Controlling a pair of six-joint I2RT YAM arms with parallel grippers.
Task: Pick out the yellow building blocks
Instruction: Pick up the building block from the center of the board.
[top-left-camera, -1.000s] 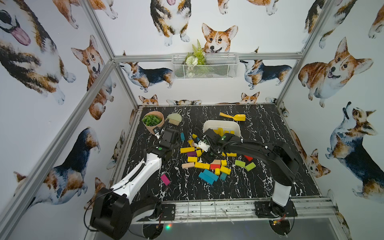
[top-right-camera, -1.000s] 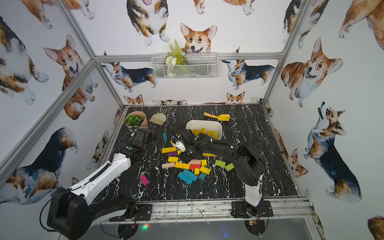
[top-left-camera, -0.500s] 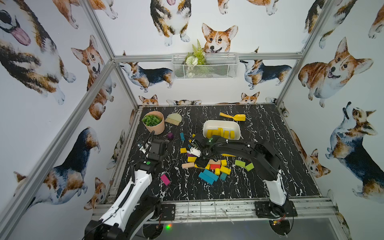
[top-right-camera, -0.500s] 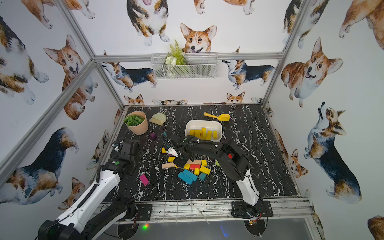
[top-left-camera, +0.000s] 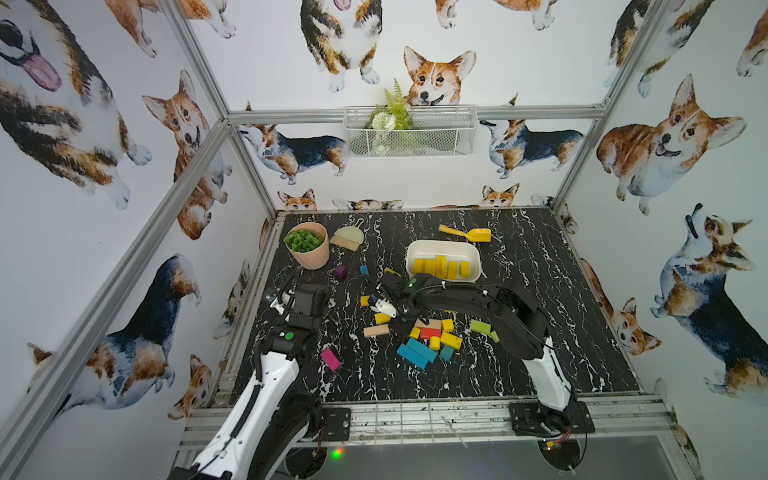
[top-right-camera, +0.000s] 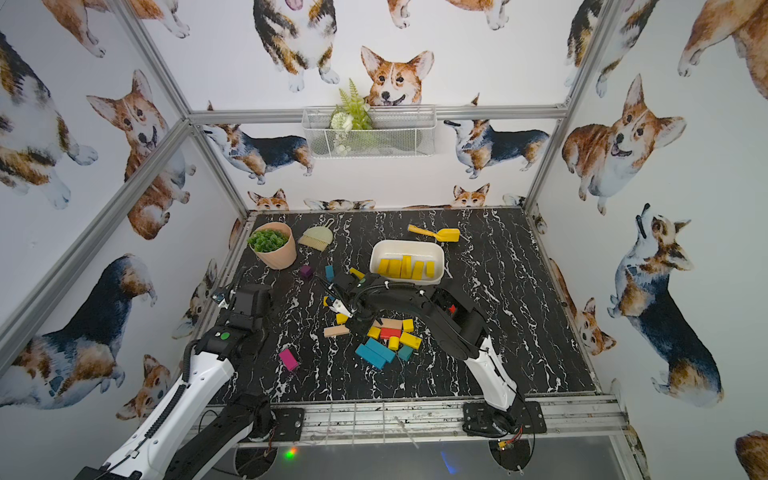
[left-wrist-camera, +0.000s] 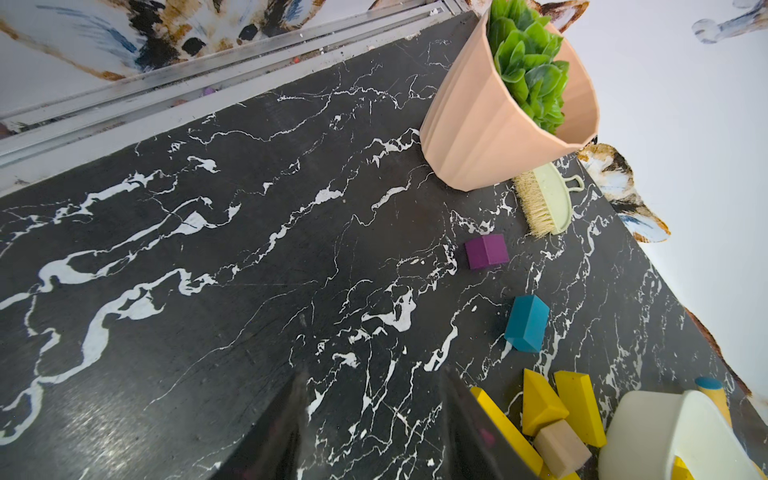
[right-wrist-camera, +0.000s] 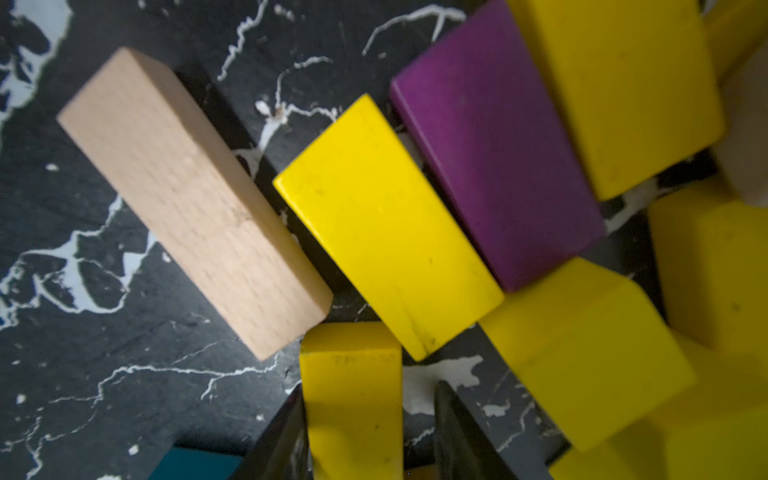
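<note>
Right gripper (right-wrist-camera: 368, 399) hanging low over mixed block pile (top-left-camera: 451, 340) mid-table, jaws partly spread, straddling yellow block (right-wrist-camera: 351, 365); one finger touching it, other standing clear. Left gripper (left-wrist-camera: 374, 374) hovering over black marble tabletop (left-wrist-camera: 208, 249), jaws apart, holding nothing. More yellow building blocks (top-left-camera: 440, 268) lying inside white tub (top-left-camera: 415, 249) behind pile; others lying loose in pile.

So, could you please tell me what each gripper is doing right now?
Left gripper: open, empty.
Right gripper: open, straddling a yellow block, not clamped.
</note>
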